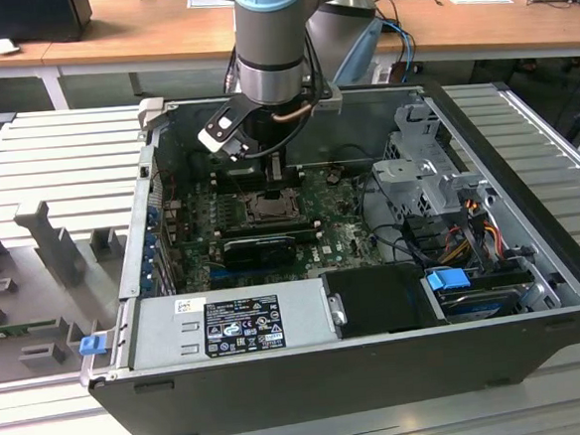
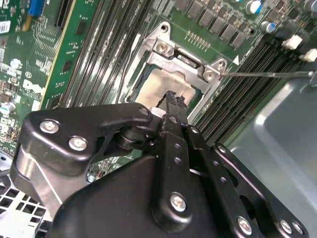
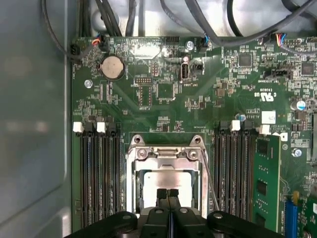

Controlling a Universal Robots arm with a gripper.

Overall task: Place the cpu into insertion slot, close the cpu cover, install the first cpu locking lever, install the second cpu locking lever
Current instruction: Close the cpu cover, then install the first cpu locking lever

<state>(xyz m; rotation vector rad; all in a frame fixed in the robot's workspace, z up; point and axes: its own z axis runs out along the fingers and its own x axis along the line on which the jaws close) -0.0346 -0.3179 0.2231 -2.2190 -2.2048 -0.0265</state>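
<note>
While black gripper point(image 3: 167, 193) hangs low, fingers pressed together, holding nothing, tips sit right over small flat pale tan chip point(image 3: 150, 181). Chip lies inside square silvery-rimmed socket point(image 3: 131, 173) on green board point(image 3: 163, 89). Thin silvery frame plate point(image 3: 166, 154) looks down over it. Thin metal rod lever point(image 2: 267, 75) sticks out free, not hooked.

Risks:
- loose lever lets plate pop up
- hard push scratches chip
- sideways slip bends lever or hits long black memory slots point(image 3: 99, 173)
</note>
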